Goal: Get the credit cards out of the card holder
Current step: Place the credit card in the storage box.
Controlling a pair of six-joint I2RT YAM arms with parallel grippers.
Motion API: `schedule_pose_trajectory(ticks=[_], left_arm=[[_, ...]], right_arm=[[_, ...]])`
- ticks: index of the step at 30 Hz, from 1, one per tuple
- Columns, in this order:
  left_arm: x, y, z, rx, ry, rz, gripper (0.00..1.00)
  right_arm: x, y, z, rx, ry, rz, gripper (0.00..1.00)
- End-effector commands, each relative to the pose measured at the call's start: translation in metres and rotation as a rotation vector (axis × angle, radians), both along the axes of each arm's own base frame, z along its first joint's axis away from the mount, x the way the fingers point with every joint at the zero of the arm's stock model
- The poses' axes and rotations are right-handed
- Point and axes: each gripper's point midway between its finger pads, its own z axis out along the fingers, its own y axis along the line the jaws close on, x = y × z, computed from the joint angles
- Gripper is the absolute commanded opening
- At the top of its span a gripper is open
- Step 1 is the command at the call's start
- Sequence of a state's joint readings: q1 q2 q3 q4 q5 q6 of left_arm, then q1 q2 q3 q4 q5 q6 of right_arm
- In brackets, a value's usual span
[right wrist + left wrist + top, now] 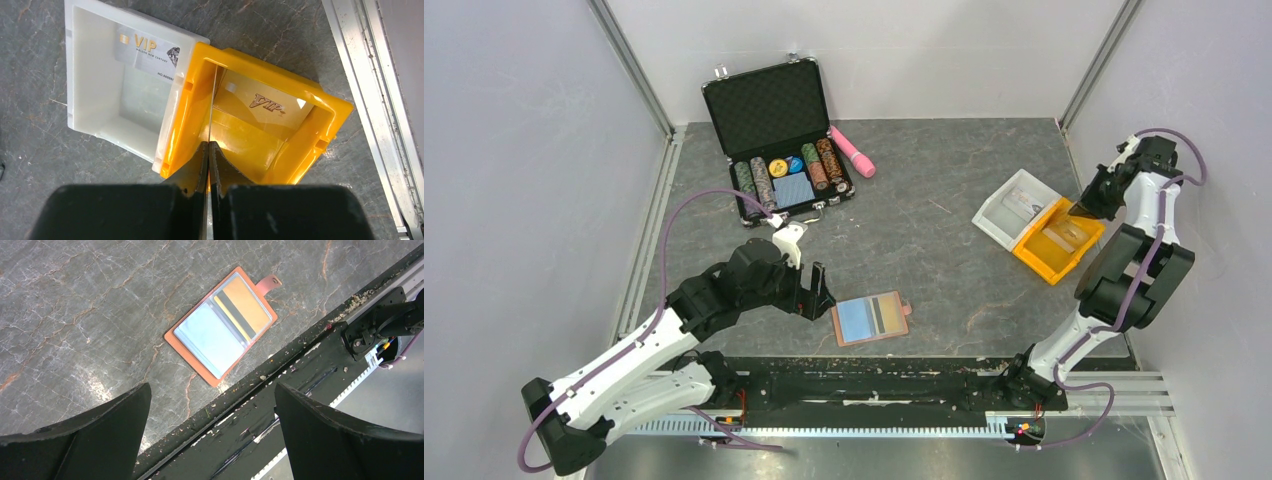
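Left gripper [211, 390] spread wide, we are nearer the card holder [220, 325], which lies lengthwise just to our right.

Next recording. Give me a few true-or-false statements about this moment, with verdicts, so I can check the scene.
1. The left hand is open and holds nothing. True.
2. The card holder lies folded shut. False: it lies open, cards showing in its pockets.
3. The white bin is empty. False: a VIP card lies in it.
4. The right hand is shut above the yellow bin. True.
5. The poker chip case is closed. False: its lid stands open.
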State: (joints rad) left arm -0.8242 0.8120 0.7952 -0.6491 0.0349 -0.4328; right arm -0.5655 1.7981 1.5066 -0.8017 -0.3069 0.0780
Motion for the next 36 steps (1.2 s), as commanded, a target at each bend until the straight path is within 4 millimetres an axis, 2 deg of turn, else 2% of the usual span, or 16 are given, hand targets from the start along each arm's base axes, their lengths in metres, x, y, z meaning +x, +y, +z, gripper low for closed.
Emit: schedule_pose_trajectory(ticks=[1,4,16,36], left_arm=[[0.003,-0.002,0.004,-0.004,-0.033,-0.021,1.00],[0.003,-0.003,0.004,-0.003,-0.032,-0.020,1.00],[0.004,-0.003,0.003,0.000,-0.030,-0.018,1.00],[0.003,-0.003,0.004,-0.003,-0.033,-0.018,1.00]], right_arm=[[0.005,-0.009,0.027,-0.055,-0.093,-0.017,0.00],[0.003,-0.014,0.026,-0.077,-0.097,-0.032,0.00],[-0.004,-0.033,0.004,-0.101,-0.015,-0.081,0.00],[-0.018,-0.042,-0.022,-0.146,0.005,-0.208,0.00]])
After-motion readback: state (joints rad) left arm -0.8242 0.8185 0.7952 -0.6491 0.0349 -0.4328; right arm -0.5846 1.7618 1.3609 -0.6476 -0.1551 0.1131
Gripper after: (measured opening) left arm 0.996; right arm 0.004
